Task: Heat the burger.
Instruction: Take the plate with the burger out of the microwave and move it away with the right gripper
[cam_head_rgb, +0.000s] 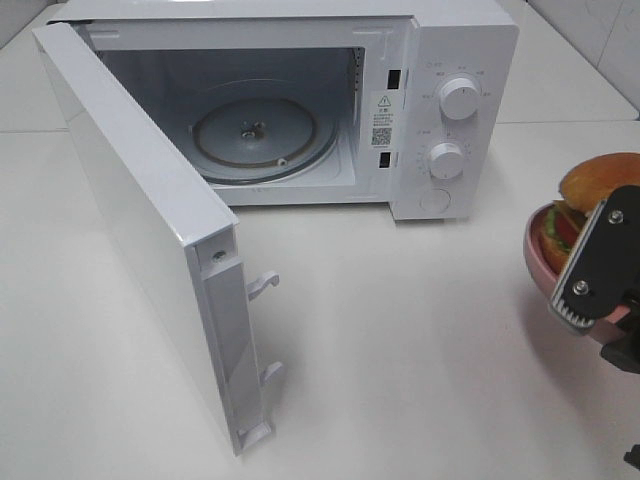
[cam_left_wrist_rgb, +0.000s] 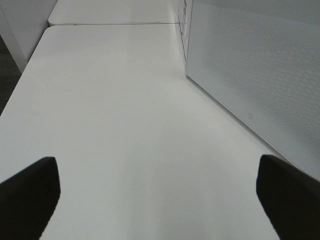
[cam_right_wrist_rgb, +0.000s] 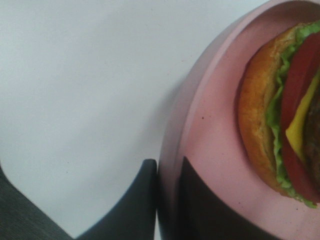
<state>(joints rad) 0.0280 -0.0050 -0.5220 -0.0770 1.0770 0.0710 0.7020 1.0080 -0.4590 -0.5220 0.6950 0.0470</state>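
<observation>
So the microwave (cam_head_rgb: 300, 110) door (cam_head_rgb: 150, 250) is already swung wide open and the glass turntable (cam_head_rgb: 258, 135) inside is bare, so the loading part is ready to go. The burger (cam_head_rgb: 590, 200) isn't in there yet though. It sits on a pink plate (cam_head_rgb: 535, 255) way off at the right edge of the counter (cam_head_rgb: 420, 340), well apart from the oven opening.

The right gripper (cam_right_wrist_rgb: 167, 200) has its fingers pinched narrow on the plate's rim, one finger on each side of the edge. Whether the plate is lifted off the counter or just resting there is hard to say from these angles; it looks tilted in the high view, so probably lifted.

The left gripper (cam_left_wrist_rgb: 157, 195) has its fingers spread wide with nothing between them, just hanging over bare counter beside the outer face of the door.

Still left: carry plate and burger over, set them on the turntable, close the door, and turn the dials (cam_head_rgb: 458, 98).
</observation>
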